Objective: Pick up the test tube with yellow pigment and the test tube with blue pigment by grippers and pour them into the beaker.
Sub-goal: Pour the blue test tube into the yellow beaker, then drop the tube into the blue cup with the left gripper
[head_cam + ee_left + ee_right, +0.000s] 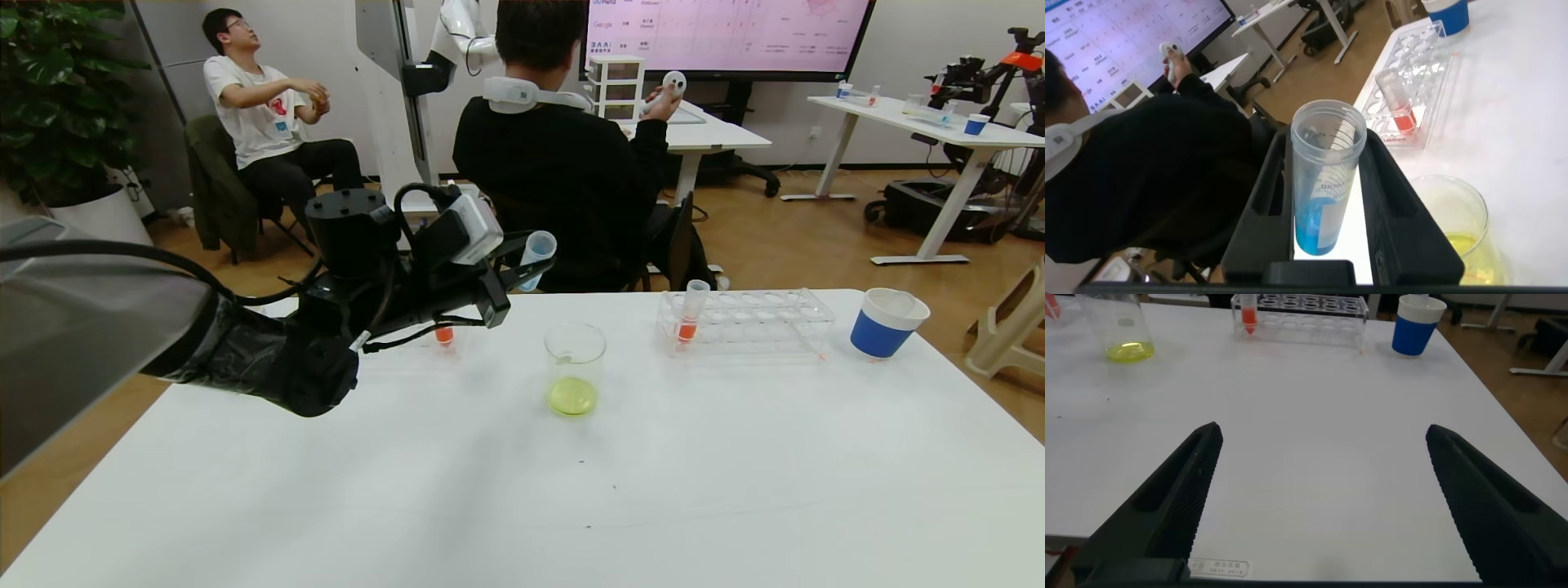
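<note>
Above the table's far left, the left gripper (pixel 522 265) clamps the blue tube (pixel 535 257), upright-ish, up and left of the beaker (pixel 575 369), and with yellow liquid already sitting in the beaker I'd say the yellow half is done and only the blue pour is left. The right gripper (pixel 1319 498) hangs wide open over bare table (pixel 1315 416), out of the head view, and the yellow tube itself is nowhere to be seen

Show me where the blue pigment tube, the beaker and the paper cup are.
test tube with blue pigment (pixel 1321 184): left wrist view, mid-body.
beaker (pixel 575 359): head view, glass wall.
paper cup (pixel 880 333): head view, blue side.
</note>
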Controlling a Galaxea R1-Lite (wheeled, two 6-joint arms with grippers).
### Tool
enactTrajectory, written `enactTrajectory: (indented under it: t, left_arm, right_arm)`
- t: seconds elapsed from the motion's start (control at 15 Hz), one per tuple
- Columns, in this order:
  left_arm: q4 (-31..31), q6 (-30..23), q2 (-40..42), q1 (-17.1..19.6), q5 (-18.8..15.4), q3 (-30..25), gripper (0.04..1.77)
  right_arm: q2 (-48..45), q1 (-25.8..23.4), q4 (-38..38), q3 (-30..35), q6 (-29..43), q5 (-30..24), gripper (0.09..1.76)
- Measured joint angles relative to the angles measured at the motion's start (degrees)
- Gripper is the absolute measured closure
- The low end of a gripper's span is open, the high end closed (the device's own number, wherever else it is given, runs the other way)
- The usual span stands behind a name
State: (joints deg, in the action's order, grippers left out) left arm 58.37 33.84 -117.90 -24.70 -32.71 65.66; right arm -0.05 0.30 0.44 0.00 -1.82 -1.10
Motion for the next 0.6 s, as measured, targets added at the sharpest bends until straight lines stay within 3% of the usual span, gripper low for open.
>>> enactTrajectory:
  t: [0.4,0.6]
  left_arm:
    - [3.93,10.89,-5.5,-2.67,-0.34,2.39,1.31]
    - [5.35,17.75,-8.2,-2.56,-4.61,4.63,1.31]
  right_arm:
    - [0.0,0.0,0.0,0.0,0.0,-0.02,0.11]
    - [0.0,0.0,0.0,0.0,0.0,0.0,0.11]
